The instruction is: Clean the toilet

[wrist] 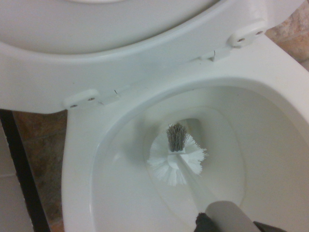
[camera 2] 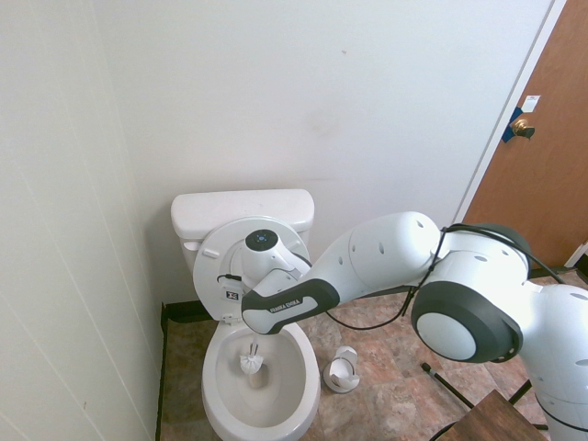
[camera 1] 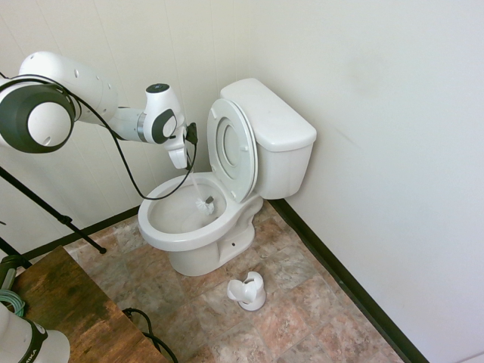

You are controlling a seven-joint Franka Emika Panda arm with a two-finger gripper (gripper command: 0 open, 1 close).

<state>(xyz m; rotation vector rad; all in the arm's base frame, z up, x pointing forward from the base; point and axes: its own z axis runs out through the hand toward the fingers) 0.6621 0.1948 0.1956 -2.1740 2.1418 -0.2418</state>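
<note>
White ceramic toilet point(camera 1: 198, 231) against the back wall, ring seat point(camera 1: 233, 148) and lid raised upright against the tank point(camera 1: 274, 132). Pincer point(camera 1: 184, 155) above the bowl, pointing down, pinching the handle of a white toilet brush point(wrist: 176, 157). Bristle head low inside the bowl, near its bottom. Small white brush holder point(camera 1: 248, 292) on the tiled floor point(camera 1: 302, 318) just beside the toilet's base.
</note>
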